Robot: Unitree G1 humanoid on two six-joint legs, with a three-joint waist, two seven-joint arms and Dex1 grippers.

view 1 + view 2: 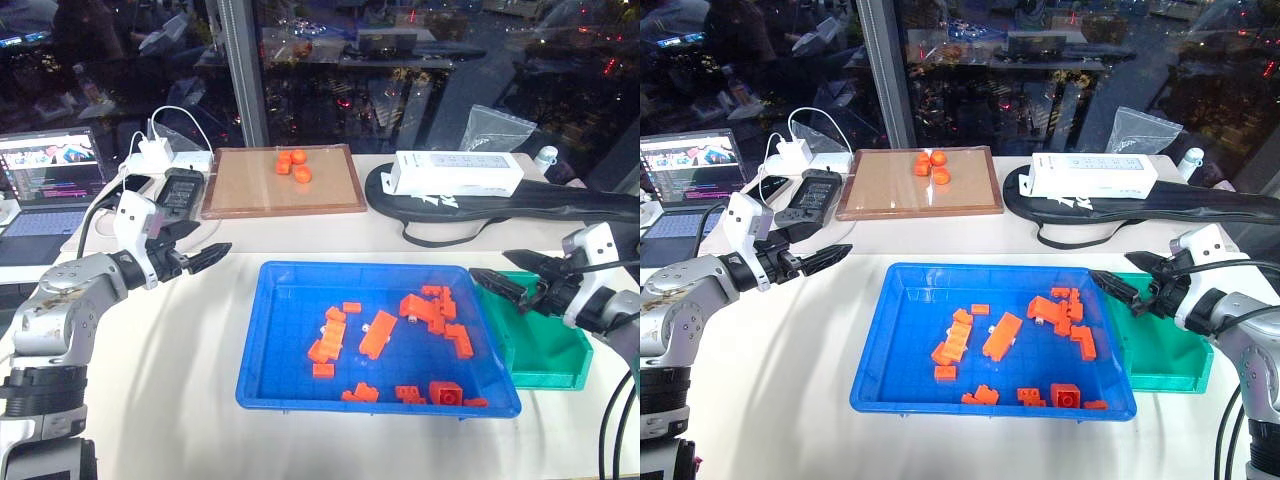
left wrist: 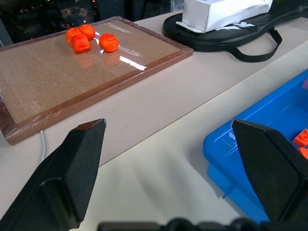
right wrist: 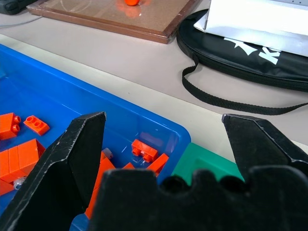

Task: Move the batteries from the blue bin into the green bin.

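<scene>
I am holding both tools wide open and empty: left tool [image 1: 205, 257] beside the blue bin [image 1: 290, 380], right tool [image 1: 505, 285] above the green bin [image 1: 545, 370]. One battery [image 1: 367, 326] is lying among orange bricks [image 1: 378, 333]; I risk pinching a brick instead.

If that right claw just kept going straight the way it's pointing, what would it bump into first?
Probably the blue bin. The right gripper, fingers spread, hangs over the green bin and aims slightly down toward the blue bin's far right corner, where orange bricks lie. Depth is hard to judge.
</scene>
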